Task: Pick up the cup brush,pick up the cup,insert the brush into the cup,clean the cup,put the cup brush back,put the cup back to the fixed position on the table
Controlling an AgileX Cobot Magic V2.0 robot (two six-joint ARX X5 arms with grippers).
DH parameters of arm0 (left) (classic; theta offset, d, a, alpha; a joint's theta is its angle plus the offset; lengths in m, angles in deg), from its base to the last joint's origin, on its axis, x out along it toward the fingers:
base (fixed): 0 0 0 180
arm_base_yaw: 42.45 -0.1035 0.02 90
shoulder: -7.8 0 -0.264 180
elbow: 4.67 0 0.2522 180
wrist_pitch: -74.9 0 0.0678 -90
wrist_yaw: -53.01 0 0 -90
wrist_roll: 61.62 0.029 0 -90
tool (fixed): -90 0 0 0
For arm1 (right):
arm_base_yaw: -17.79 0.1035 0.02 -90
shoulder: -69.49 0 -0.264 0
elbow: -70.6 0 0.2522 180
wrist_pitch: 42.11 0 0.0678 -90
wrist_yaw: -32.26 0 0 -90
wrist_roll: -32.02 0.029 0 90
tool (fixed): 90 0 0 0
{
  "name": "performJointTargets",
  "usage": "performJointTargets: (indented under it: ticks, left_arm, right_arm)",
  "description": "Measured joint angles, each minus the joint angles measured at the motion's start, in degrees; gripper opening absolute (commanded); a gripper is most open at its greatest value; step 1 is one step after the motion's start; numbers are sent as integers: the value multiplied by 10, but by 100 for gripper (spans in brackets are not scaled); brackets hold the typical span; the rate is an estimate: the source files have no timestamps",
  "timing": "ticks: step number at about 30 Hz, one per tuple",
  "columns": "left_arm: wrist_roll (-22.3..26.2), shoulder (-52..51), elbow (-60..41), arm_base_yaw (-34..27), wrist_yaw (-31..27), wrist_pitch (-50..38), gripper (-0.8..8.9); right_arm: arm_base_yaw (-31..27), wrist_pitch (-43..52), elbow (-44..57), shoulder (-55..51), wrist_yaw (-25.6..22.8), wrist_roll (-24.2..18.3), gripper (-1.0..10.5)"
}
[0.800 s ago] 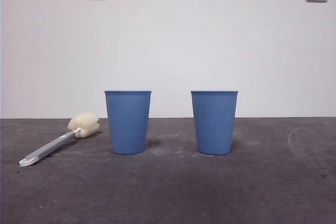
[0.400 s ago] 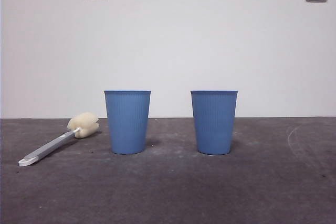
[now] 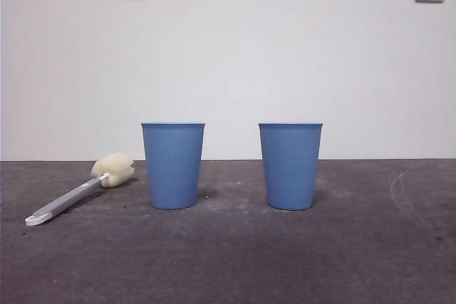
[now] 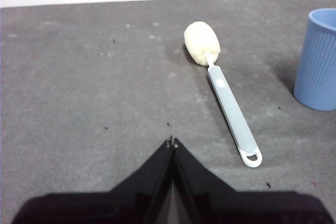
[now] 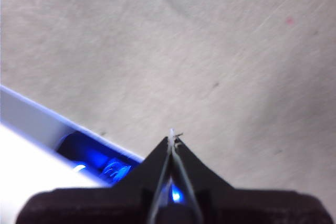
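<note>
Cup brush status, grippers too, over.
Left gripper shut, empty, short of the grey-handled cream sponge cup brush. Right gripper shut, empty, moving. Brush flat on the dark grey table, beside two upright blue ribbed cups. Nothing in the way.

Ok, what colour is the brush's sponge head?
Cream-yellow; the brush handle is grey with a white end. It shows best in the left wrist view.

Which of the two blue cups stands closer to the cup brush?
The cup on the left in the front view: the cup brush lies on the table just beside it, sponge head toward it. The other cup stands farther off, beyond the first.
</note>
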State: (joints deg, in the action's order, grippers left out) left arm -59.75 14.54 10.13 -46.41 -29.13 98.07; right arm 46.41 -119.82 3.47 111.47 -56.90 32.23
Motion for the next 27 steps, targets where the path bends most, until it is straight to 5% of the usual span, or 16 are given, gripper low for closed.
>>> performJointTargets:
  ticks: [12,18,27]
  left_arm:
    - [0,41,0,0,0,0,-3]
    - [0,65,0,0,0,-9,-3]
    - [0,75,0,0,0,-14,-3]
  right_arm:
    - [-197,408,174,-226,86,-16,1]
    - [-276,421,367,-360,71,-16,1]
    - [-279,435,489,-413,71,-16,1]
